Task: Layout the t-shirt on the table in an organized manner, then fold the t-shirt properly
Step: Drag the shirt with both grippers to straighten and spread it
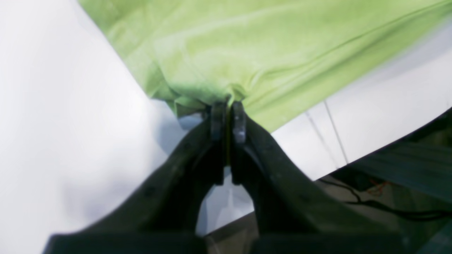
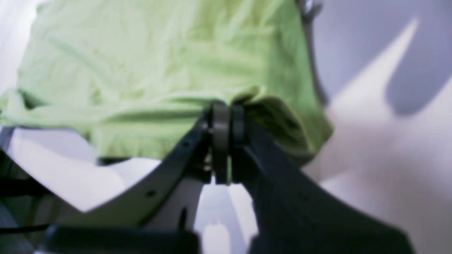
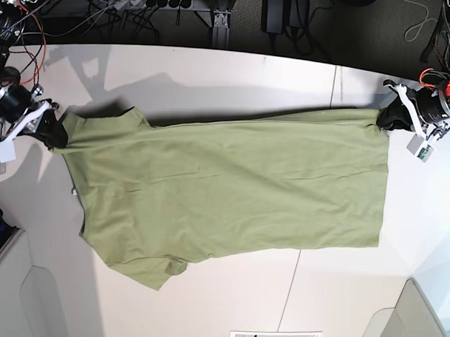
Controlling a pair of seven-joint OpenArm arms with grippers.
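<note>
Both end effectors pinch t-shirt (image 1: pixel 268 46); base shows sleeves.

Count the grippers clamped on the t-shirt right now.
2. The left gripper pinches the t-shirt at its far-right corner in the base view; the right gripper pinches its far-left corner.

t-shirt (image 3: pixel 231 191): plain olive green, no print or brand readable
shirt tag: too small, nothing legible
table (image 3: pixel 213 72): no text or markings, only a thin seam line
tags on the arms at 3 and 9 o'clock in base view: white, unreadable
wrist views: blurred, no text
</note>
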